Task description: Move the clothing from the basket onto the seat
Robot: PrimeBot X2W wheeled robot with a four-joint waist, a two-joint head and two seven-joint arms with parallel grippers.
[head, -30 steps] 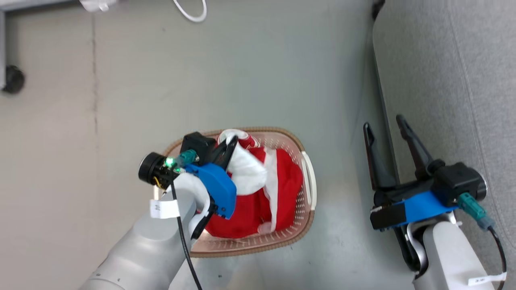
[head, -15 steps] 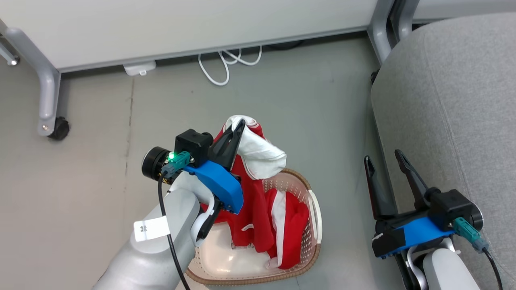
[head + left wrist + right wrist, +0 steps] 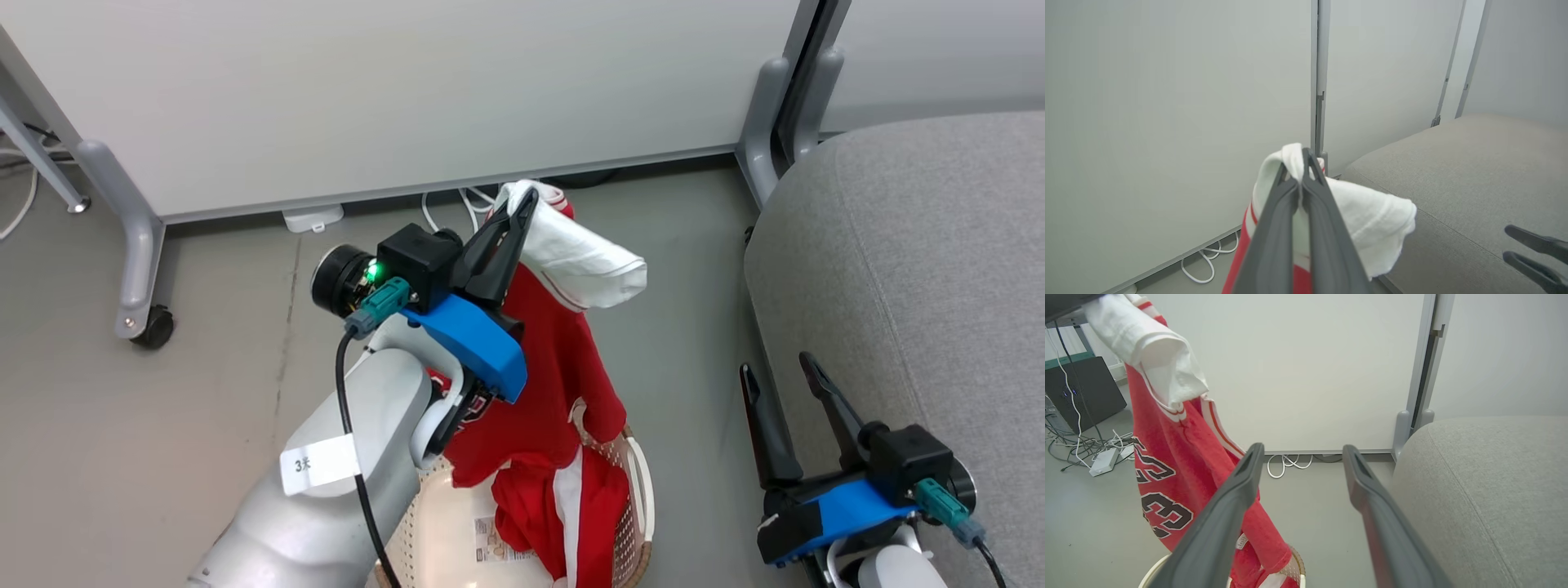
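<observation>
- Over the basket point(image 3: 643, 488), the left gripper point(image 3: 529, 196) is held up high, pinched on one red jersey point(image 3: 555, 367).
- One more red garment point(image 3: 600, 510) is seen inside the basket.
- The right gripper point(image 3: 775, 366) is held low by the seat point(image 3: 914, 245), fingers wide.

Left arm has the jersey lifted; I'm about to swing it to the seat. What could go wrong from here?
1. The left gripper pinches only a small white fold at its fingertips; the jersey could slip out mid-swing.
2. The jersey's hem hangs down to the basket, against the other red garment, and may drag it.
3. The open right gripper stands before the seat; hanging cloth could snag it.
</observation>
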